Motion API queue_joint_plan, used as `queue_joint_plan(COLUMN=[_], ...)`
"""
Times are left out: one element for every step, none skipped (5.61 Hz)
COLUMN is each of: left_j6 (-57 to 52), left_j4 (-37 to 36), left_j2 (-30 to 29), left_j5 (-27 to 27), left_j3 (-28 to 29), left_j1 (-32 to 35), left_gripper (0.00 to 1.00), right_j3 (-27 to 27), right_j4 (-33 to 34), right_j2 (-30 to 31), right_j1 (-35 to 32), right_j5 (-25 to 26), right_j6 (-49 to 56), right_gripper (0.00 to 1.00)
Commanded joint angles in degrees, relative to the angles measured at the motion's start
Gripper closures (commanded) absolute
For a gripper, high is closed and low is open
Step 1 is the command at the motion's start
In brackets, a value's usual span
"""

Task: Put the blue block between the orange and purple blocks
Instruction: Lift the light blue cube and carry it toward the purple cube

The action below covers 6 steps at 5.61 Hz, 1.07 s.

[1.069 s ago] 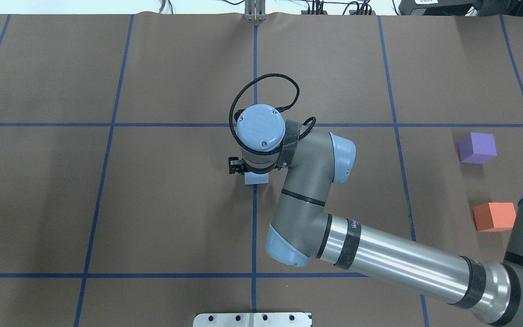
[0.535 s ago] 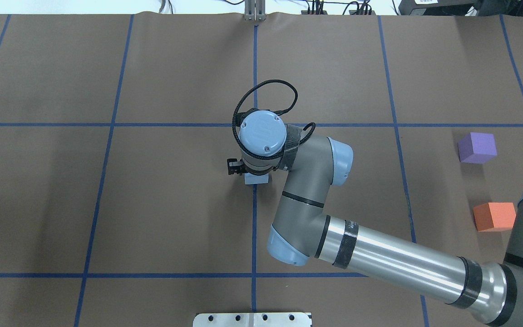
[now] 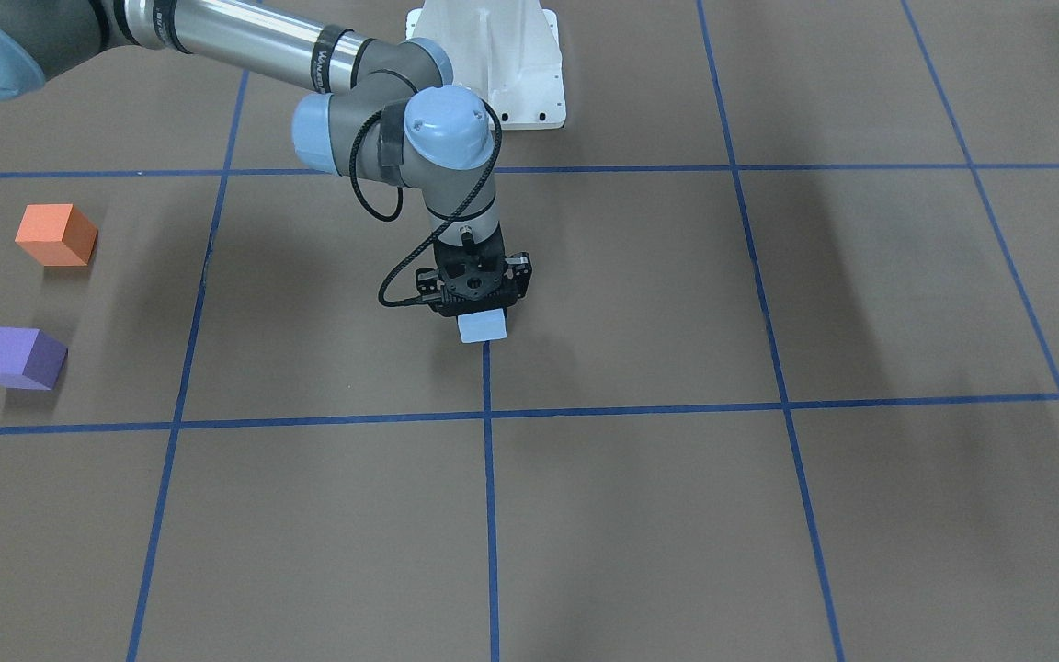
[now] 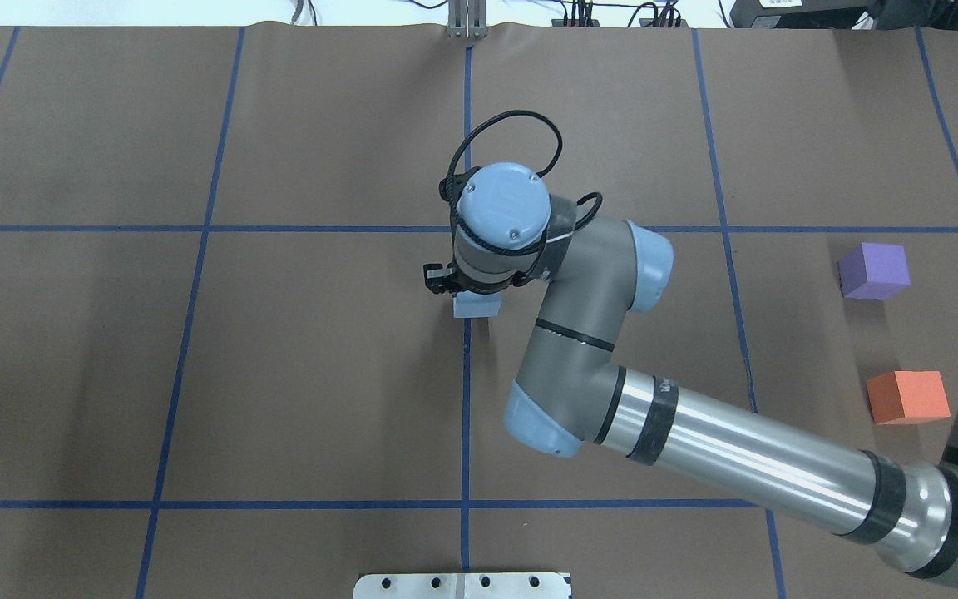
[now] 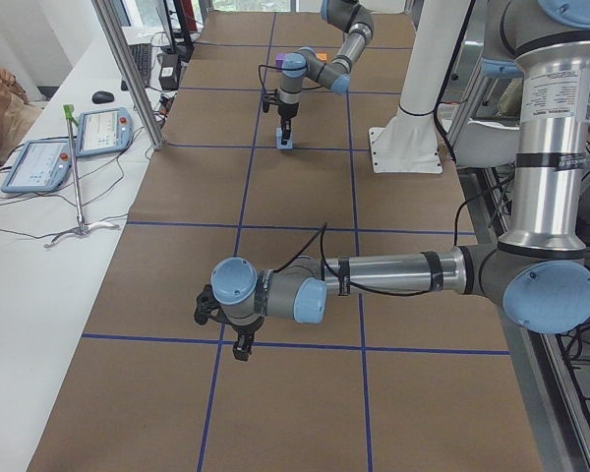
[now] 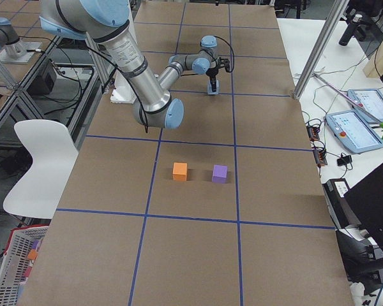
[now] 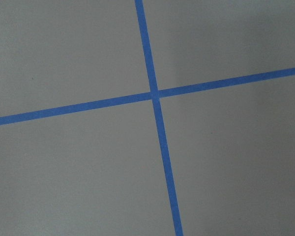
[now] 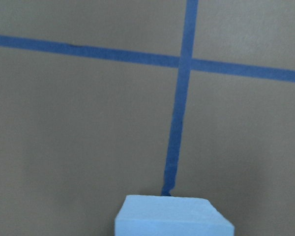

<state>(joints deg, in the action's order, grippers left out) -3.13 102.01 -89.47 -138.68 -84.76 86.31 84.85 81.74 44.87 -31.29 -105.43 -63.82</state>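
Pinched in the closed right hand, the blue block could be dropped short of the orange block and purple block if the grip slips.

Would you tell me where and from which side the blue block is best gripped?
Grip the blue block by two opposite side faces, coming straight down from above: it is a cube with flat, parallel sides. The right tool grips it so.

Brown paper carries a blue tape grid. A white chair stands alongside; two tablets lie on a white bench.
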Motion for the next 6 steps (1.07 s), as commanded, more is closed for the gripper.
queue_joint_plan(left_j6=[0.0, 0.0, 0.0, 0.0, 0.0, 0.0], left_j4=[0.0, 0.1, 0.1, 0.1, 0.1, 0.1], left_j2=[0.0, 0.0, 0.0, -0.1, -0.1, -0.2], left_j5=[-0.1, -0.1, -0.1, -0.1, -0.1, -0.1], left_j3=[0.0, -0.1, -0.1, -0.1, -0.1, -0.2], left_j1=[0.0, 0.1, 0.0, 0.0, 0.0, 0.0], left_gripper=[0.0, 0.0, 0.0, 0.0, 0.0, 0.0], right_j3=[14.6, 18.1, 20.2, 23.0, 24.9, 24.4], right_j4=[4.5, 9.4, 9.1, 9.0, 4.0, -6.5], right_j2=[11.9, 15.4, 21.3, 27.0, 36.3, 45.8], right_j1=[-7.7, -11.0, -14.9, -19.8, -24.4, -28.4], right_j5=[-6.0, -6.5, -9.3, -13.8, -15.9, -19.6], right_j6=[5.2, 8.5, 17.9, 22.1, 26.9, 27.6], right_gripper=[1.0, 1.0, 1.0, 0.99, 0.99, 0.98])
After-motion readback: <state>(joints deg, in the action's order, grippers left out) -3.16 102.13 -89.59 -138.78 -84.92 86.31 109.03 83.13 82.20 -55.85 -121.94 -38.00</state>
